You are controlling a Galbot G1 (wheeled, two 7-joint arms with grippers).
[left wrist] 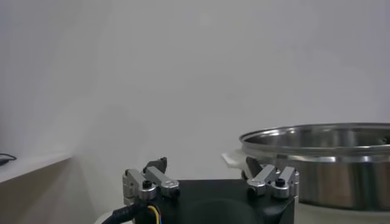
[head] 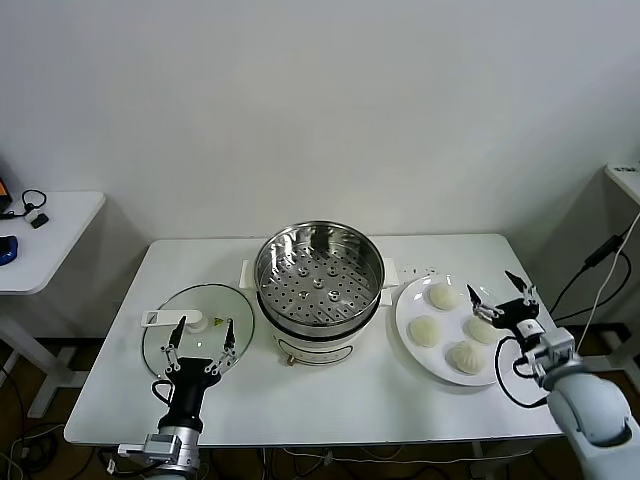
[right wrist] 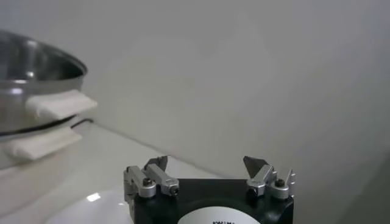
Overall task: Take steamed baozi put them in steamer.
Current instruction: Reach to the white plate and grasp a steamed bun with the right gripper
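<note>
1. Since the steamer (head: 318,278) stands uncovered at mid-counter, its perforated tray bare, nothing is loaded yet; its glass lid (head: 197,323) lies flat to the left, out of the way.
2. The four steamed baozi (head: 443,296) sit on a white plate (head: 408,310) just right of the steamer.
3. The right hand (head: 497,296) hovers at the plate's right edge, fingers spread wide, apparently ready to pick one.
4. The left hand (head: 202,336), also wide, waits over the lid.

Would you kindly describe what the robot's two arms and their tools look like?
The left tool has a black body, silvery metal finger links with dark pointed tips, and a black cable looping beside it. The right tool is built the same, on a rounded light-grey arm segment, with a black cable curling under the wrist. Its wrist view shows a white round label on the black body.
</note>
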